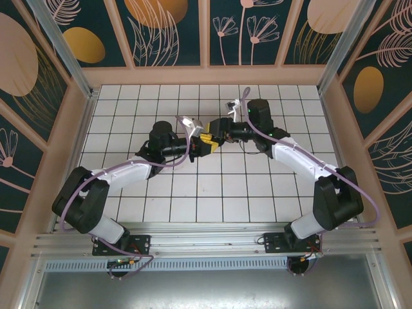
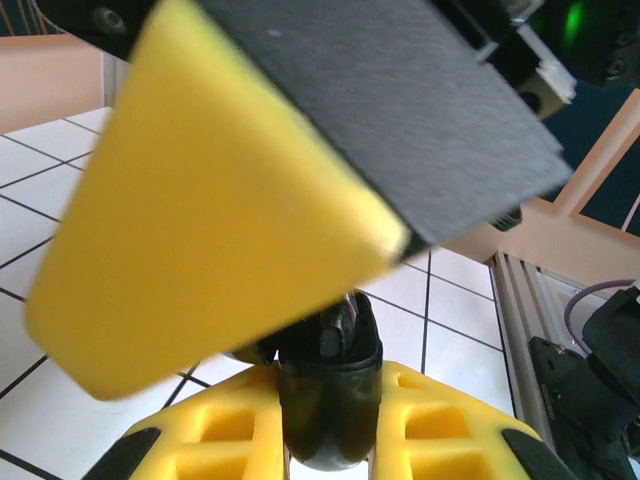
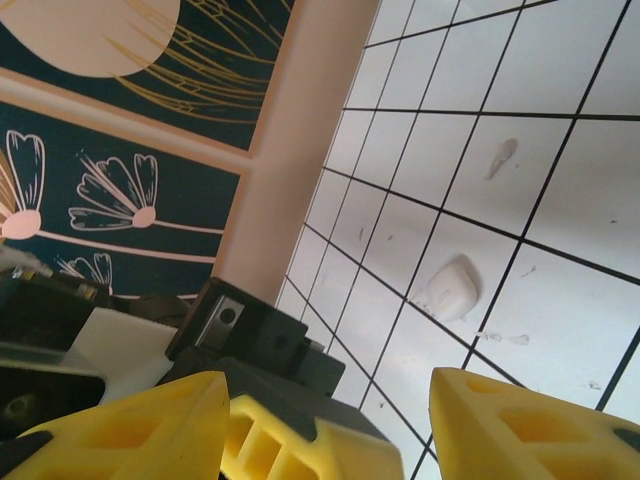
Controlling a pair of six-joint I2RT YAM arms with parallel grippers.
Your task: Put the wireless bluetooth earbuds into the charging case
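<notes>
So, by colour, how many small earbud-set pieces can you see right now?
Black: 1, the glossy black piece pinched in the left hand.
White: 0.
Total: 1. I cannot tell whether it is a bud or a case.

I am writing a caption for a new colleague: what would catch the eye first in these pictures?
Over the middle of the table, the left gripper is shut on a glossy black item, and the right gripper hangs open right beside it. In the right wrist view, pale marks show on the table.
</notes>
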